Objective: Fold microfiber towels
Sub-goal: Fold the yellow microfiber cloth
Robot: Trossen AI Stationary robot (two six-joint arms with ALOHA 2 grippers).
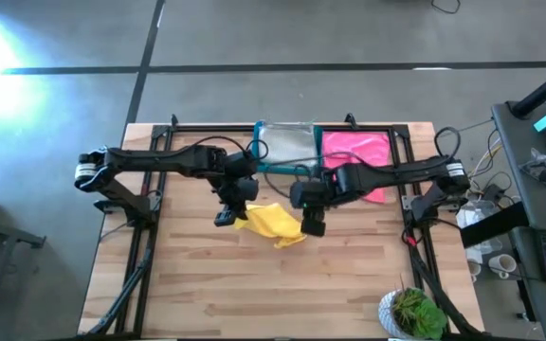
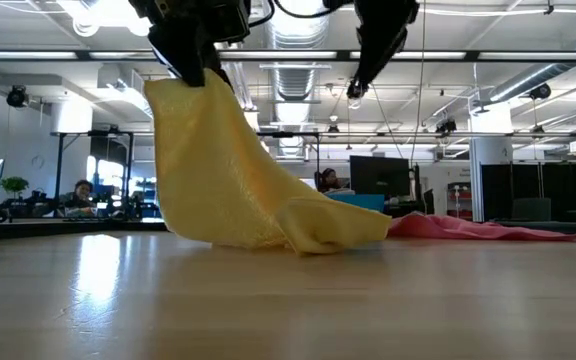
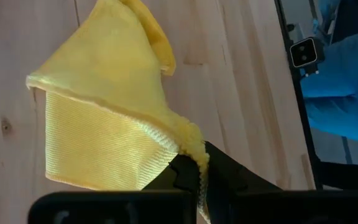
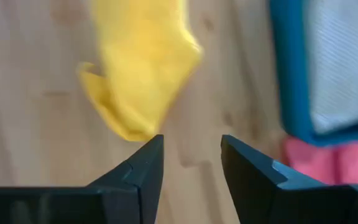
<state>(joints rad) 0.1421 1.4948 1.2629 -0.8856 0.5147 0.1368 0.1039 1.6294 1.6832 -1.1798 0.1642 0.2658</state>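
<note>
Left gripper (image 3: 199, 182) clamped tight on one corner of the yellow towel (image 3: 104, 118), lifting that corner off the table (image 1: 254, 284) while the rest droops down and drags on the wood, roughly mid-table. From the low view: one tall yellow peak hanging under the gripper, bottom edge bunched in a rumpled heap on the surface. So not a fold yet, more like a pick-up-and-shake-out stage.

Right gripper (image 4: 191, 158) open, holding nothing, hovering above the table just beside the yellow towel, on the side toward the right edge. Probably lining up to grab another corner so the thing can be stretched flat, but that's a guess.

Further out: blue bin (image 1: 287, 152) at the far edge of the table, something light grey and cloth-like inside it, hard to tell how many pieces. Pink towel (image 1: 358, 156) lying next to the bin toward the far right corner, spread loosely, partly under the right arm. Looks unfolded too.

Progress-wise: basically at the start. No neat folded stack anywhere in view. Yellow in hand but crumpled, pink waiting, grey in the bin. No green ones visible from here. Potted plant (image 1: 413, 313) at the near right corner, out of the way.
</note>
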